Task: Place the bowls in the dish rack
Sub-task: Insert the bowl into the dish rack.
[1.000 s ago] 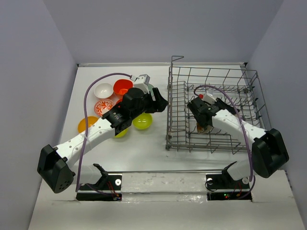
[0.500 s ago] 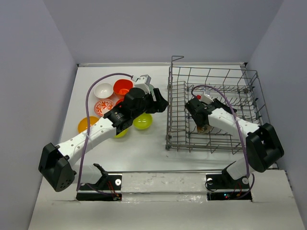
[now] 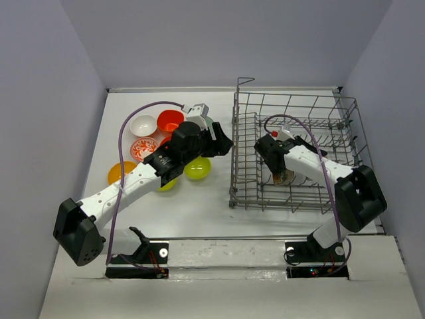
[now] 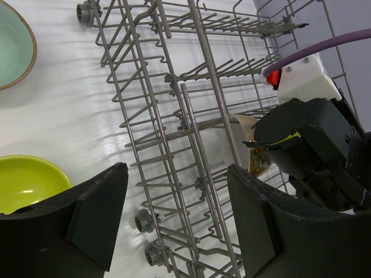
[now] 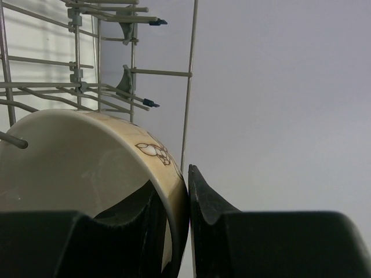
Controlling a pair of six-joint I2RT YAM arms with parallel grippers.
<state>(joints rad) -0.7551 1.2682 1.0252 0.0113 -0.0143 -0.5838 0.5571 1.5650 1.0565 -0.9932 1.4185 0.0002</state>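
Observation:
The dish rack [image 3: 243, 159], a grey wire basket, stands at the right. Inside it my right gripper [image 3: 279, 166] is shut on the rim of a cream bowl with a painted pattern [image 5: 69, 162], one finger inside and one outside. That held bowl [image 4: 257, 160] stands on edge among the tines. My left gripper [image 4: 178, 174] hangs open and empty just left of the rack's side wall [image 4: 174, 110]. Below it lies a lime green bowl [image 3: 198, 169]. White [image 3: 143, 125], red-orange [image 3: 170, 120], red-patterned [image 3: 143, 149] and orange-yellow [image 3: 119, 173] bowls lie at the left.
A pale teal bowl [image 4: 11, 49] lies near the rack's far left corner. A small yellow-green bowl [image 3: 167, 185] is partly hidden under the left forearm. Purple cables loop over both arms. The rack's small wheels [image 4: 145, 221] sit on the table by its left side.
The right arm has swung a little left inside the rack, carrying the cream bowl with it. The left gripper has barely moved and stays open.

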